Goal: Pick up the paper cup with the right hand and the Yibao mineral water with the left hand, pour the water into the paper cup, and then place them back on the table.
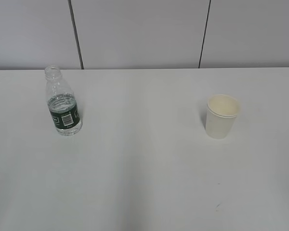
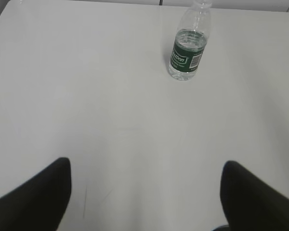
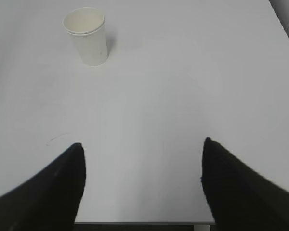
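The Yibao mineral water stands upright and uncapped on the left of the white table, its water reaching about the top of the green label. In the left wrist view the bottle is far ahead and a little right of my left gripper, which is open with bare table between its black fingers. The paper cup stands upright on the right. In the right wrist view this cup sits far ahead and to the left of my open, empty right gripper. Neither arm shows in the exterior view.
A grey panelled wall rises behind the table's far edge. The table's near edge runs just under my right gripper. Faint scratch marks lie on the tabletop near my left gripper's left finger.
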`<state>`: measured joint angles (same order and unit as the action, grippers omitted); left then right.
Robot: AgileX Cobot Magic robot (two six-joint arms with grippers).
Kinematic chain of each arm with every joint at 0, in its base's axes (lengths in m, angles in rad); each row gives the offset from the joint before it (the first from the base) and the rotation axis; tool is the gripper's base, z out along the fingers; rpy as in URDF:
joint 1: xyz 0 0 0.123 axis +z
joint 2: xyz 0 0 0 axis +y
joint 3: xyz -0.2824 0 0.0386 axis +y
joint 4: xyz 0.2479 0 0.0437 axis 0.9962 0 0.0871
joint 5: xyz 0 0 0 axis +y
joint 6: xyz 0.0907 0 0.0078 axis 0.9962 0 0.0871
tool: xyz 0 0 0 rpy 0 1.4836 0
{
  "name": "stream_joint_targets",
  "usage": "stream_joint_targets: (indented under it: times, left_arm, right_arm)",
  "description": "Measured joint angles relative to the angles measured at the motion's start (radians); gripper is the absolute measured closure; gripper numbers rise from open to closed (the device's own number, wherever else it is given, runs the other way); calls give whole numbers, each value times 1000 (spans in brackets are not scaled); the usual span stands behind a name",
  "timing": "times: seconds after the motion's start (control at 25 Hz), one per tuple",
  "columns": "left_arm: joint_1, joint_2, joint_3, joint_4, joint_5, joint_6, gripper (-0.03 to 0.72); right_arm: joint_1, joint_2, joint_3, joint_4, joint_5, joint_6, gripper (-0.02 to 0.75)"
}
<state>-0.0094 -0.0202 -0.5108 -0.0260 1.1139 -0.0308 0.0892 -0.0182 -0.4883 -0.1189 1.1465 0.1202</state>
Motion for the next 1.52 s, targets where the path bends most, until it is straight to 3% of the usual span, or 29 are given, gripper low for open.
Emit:
stream_joint_targets:
  times: [0.92,1.24,1.52]
  left_arm:
    - [0,0,0,0,0,0,113]
    - [-5,0,0,0,-1,0,113]
    - [-31,0,-25,0,-149,80,113]
  right_arm:
    - [0,0,0,0,0,0,153]
    - [0,0,-2,-98,-6,0,153]
    - [0,0,-23,-124,-203,0,153]
